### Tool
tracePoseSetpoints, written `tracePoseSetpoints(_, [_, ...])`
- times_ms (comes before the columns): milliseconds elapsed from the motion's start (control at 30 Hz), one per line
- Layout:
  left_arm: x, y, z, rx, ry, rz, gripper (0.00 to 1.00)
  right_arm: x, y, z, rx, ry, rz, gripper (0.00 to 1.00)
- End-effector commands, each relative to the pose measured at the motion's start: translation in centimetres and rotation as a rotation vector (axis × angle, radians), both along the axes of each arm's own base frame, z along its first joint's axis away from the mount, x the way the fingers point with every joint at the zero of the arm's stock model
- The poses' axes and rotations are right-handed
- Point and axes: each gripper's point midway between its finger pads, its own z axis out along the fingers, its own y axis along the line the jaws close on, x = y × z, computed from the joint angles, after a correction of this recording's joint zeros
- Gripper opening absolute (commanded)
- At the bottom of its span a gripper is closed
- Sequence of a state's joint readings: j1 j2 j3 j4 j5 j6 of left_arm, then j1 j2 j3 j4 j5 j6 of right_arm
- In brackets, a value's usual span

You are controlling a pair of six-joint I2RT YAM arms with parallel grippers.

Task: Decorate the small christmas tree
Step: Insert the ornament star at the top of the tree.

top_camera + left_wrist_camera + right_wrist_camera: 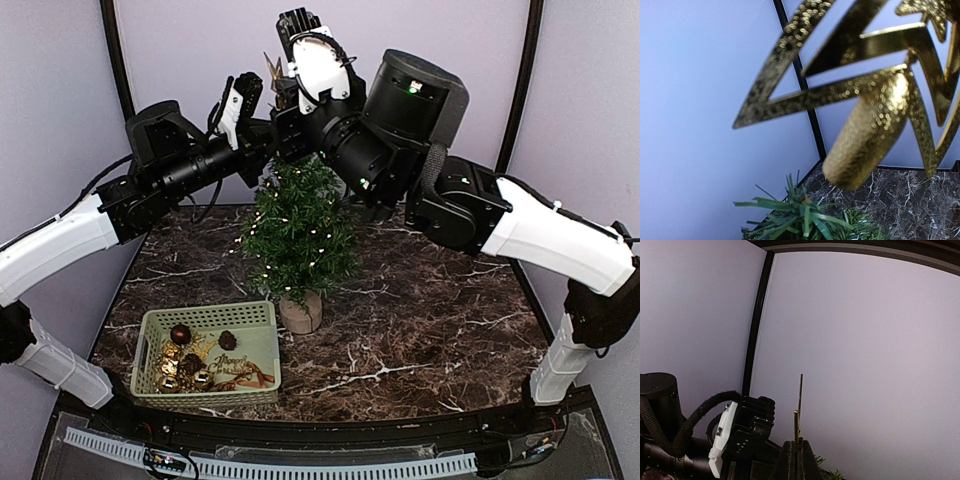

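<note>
Pretty sure this is the tree-topper step. Got the right jaws clamped fully shut on a flat gold glitter star topper (840,92), pinching it edge-on by the thin rim, well above the small dark-green bristly christmas tree (300,235). Makes sense to grip it like that: leaves the stubby gold tube socket (865,145) free and angled down toward the green needle tip (800,215), ready to slide over it. Not there yet though, clearly apart from the needles and off to one side of the tip in the left wrist view. Got the left jaws closed right down too, parked just below the star, at the tree's tip. Can't tell whether pinching the tip or just hovering empty, with no fingers showing in that wrist's own camera. Guessing both arms up there for alignment, given a bendy tip likely to flop away from a one-sided push. As for the tree, standing upright on its round tan wooden base (300,315) on the dark marble table (450,330), just off the far right corner of the pale green plastic basket (210,312) holding the gold and dark baubles (185,365). Worth lowering slow and straight, otherwise easy to tip such a light little thing over.
</note>
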State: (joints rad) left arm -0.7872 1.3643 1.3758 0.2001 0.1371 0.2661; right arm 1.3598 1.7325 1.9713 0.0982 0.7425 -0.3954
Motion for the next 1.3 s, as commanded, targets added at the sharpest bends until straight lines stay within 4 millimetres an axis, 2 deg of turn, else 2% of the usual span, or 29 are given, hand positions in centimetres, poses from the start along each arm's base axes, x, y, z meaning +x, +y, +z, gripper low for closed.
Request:
tracePoseSetpoints(0, [0.0, 0.7, 1.4, -0.02, -0.017, 0.013, 0.0, -0.1, -1.2, 1.3, 0.05, -0.012, -0.03, 0.0])
tracePoseSetpoints(1267, [0.0, 0.4, 1.2, -0.017, -0.011, 0.006, 0.0, 2.0, -0.3, 0.0, 0.059, 0.02, 0.004, 0.0])
